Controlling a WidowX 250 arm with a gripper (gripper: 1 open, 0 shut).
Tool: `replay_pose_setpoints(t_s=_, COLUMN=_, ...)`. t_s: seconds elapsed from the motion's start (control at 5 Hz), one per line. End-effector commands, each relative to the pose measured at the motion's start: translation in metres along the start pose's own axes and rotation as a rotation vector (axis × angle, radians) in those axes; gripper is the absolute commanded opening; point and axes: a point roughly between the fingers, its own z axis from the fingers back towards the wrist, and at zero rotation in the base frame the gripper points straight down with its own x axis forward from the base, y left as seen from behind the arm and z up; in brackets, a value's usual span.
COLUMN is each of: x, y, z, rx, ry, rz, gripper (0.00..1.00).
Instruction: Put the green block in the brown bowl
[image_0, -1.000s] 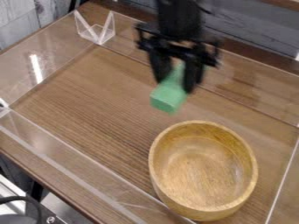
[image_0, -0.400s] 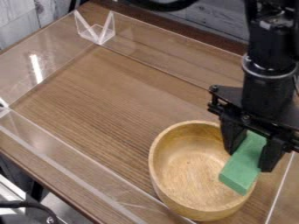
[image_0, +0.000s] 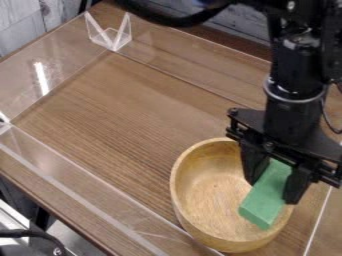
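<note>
The green block hangs tilted between the black fingers of my gripper, which is shut on it. It sits over the right inner side of the brown bowl, its lower end close to the bowl's wall. I cannot tell whether it touches the wood. The bowl is a wide, light wooden one at the front right of the table. My black arm comes down from the top right and hides part of the bowl's far rim.
A clear plastic wall rings the wooden tabletop. A small clear stand is at the back left. The clear wall's right side lies just past the bowl.
The gripper has carried the green block from above the table's middle to over the bowl's right side. Since the last frame it shifted slightly left and lower.
</note>
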Motion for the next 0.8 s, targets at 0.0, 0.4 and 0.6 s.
replay_pose_setpoints(t_s=0.0, x=0.0026, y=0.0036, z=0.0125, rx=-0.02, ry=-0.047, rz=0.013, gripper=0.0)
replay_pose_setpoints(t_s=0.4, x=-0.0006, y=0.0096, z=0.0065, rx=-0.023, ry=-0.034, rz=0.033, gripper=0.0)
replay_pose_setpoints(t_s=0.6, x=-0.0015, y=0.0112, z=0.0025, rx=-0.026, ry=-0.029, rz=0.041, gripper=0.0)
